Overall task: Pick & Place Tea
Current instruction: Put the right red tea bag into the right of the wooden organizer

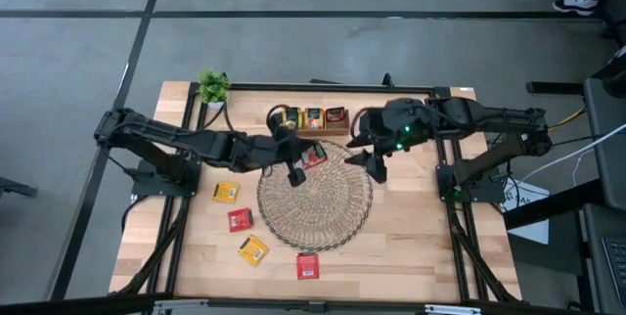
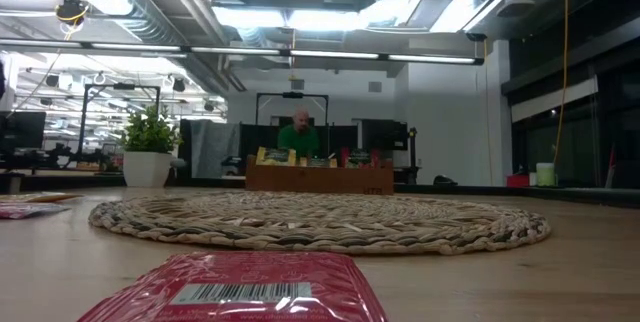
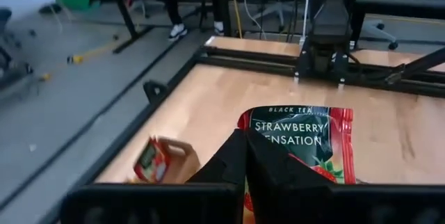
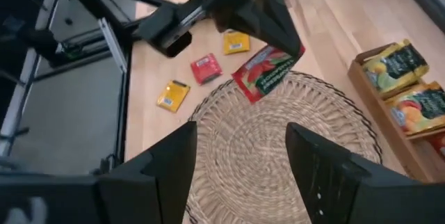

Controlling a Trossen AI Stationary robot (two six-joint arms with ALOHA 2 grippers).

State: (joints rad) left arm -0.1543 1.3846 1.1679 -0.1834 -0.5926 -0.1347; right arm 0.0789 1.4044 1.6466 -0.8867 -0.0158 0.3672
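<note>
Care matters here: our left gripper is clamped on a red strawberry black-tea sachet, hanging above the round woven wicker mat near its far edge. We judge it best carried level toward the wooden tea box. Our right gripper waits spread wide and empty beside the mat; room between them is tight.

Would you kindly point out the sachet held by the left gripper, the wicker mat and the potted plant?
Held red sachet [image 4: 265, 73], right wrist view, its printed face.
Wicker mat [image 1: 328, 219], high view, bare weave.
Potted plant [image 1: 212, 85], high view, its leaves.
</note>
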